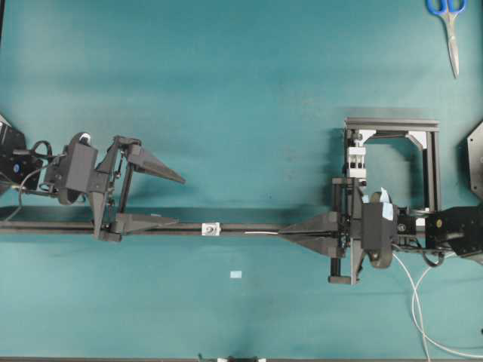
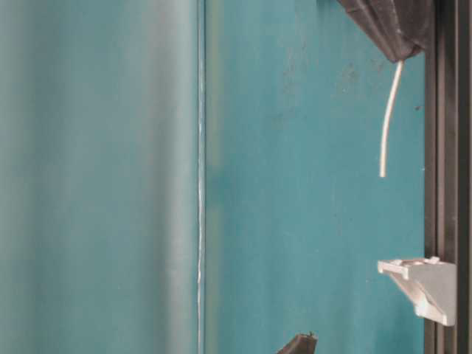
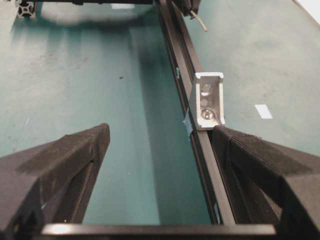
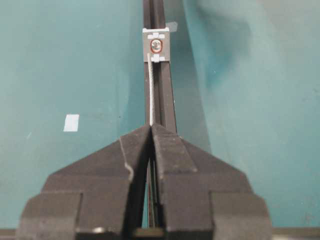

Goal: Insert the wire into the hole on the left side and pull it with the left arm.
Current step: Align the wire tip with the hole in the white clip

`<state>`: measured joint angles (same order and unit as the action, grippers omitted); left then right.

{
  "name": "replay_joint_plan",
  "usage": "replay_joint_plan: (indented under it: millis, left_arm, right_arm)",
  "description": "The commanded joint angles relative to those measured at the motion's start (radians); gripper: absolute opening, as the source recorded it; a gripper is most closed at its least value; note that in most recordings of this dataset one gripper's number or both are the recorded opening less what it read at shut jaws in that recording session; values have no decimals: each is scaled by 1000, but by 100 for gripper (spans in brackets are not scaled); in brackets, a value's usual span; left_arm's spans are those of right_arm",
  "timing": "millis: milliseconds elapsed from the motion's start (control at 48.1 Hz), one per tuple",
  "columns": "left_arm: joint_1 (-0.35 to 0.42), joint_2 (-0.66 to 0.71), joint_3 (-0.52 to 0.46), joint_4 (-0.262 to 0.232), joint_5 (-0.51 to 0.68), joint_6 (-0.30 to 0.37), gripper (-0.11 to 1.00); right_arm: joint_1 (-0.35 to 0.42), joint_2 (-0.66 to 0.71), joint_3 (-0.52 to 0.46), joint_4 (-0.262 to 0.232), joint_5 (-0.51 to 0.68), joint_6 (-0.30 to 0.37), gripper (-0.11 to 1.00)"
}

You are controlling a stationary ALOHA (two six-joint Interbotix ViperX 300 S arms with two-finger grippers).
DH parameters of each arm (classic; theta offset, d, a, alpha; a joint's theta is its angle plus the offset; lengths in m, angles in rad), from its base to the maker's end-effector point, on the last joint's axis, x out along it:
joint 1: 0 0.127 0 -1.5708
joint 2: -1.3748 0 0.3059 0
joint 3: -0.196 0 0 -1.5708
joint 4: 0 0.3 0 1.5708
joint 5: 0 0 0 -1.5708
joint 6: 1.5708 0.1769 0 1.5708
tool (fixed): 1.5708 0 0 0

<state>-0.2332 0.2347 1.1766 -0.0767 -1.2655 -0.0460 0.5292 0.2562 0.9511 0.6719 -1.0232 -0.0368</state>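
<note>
With my right gripper [image 4: 150, 127] pinched on the thin whitish-grey wire [image 4: 150, 90], whose stiff tip sits just short of the small white-silver bracket's hole [image 4: 156, 46] on the long black rail [image 4: 162, 95], I'd feed straight along the rail while the left gripper [image 1: 170, 200] waits, fingers apart.

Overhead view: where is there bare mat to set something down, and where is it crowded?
Free: the wide stretch beyond the black rail, between the left claw and the black square frame; also the near strip around the pale tape scrap. Crowded: along the rail at the bracket, and by the right claw gripping the wire.
</note>
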Motion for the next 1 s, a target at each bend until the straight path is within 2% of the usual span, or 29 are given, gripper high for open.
replay_joint_plan:
  millis: [0,976]
  left_arm:
    - [-5,-12,-9,2,-8,2,65]
    - [0,-15,-9,2,2,2,65]
  right_arm:
    - [2,-6,-3,3,-2,3,-8]
    - [-26,44,-37,17,48,6,-8]
